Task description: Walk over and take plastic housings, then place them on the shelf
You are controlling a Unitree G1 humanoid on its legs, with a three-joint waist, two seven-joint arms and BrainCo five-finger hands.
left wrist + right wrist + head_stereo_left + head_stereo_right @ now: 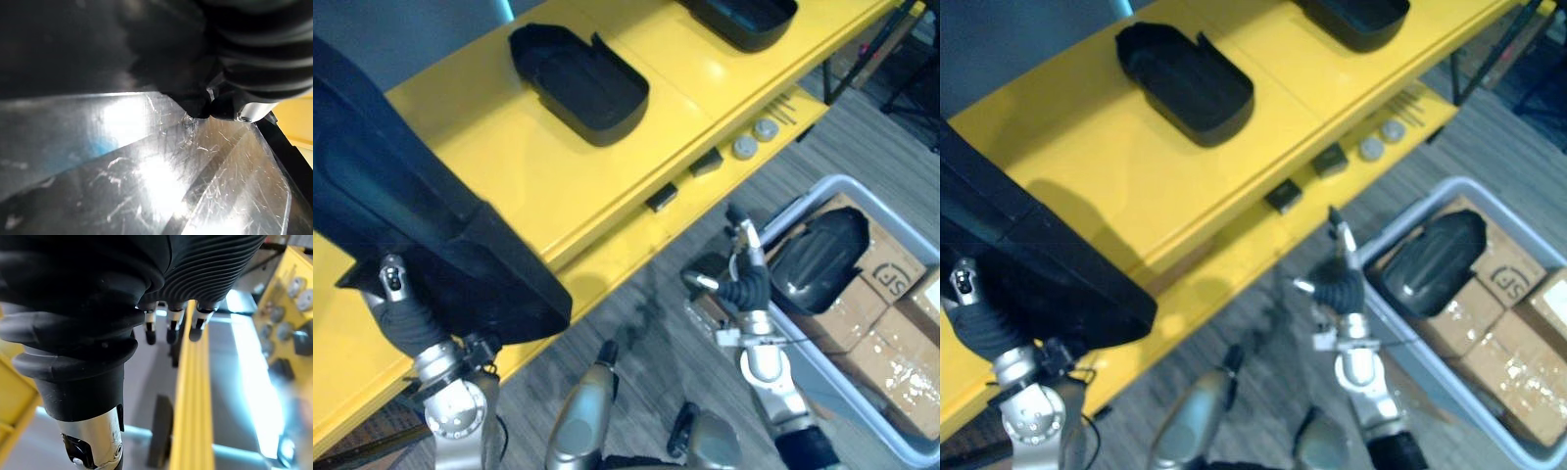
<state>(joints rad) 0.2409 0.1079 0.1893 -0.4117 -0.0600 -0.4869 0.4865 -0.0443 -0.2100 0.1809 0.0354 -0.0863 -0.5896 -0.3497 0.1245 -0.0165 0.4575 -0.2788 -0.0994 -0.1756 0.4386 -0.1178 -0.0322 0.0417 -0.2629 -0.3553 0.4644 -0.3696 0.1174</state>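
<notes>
A large black housing point(421, 235) is at the left hand point(406, 318), over the left end of the yellow shelf point(558, 166); how the hand grips it I cannot tell. Two more housings point(578, 80) point(744, 18) lie on the shelf. The right hand point(744, 284) is relaxed and holds nothing, just beside a grey bin point(850, 180) with another housing point(818, 259) on cardboard boxes point(891, 343).

Grey crate point(844, 390), cardboard boxes point(891, 343), two grey discs point(745, 147), small black blocks point(707, 163)
</notes>
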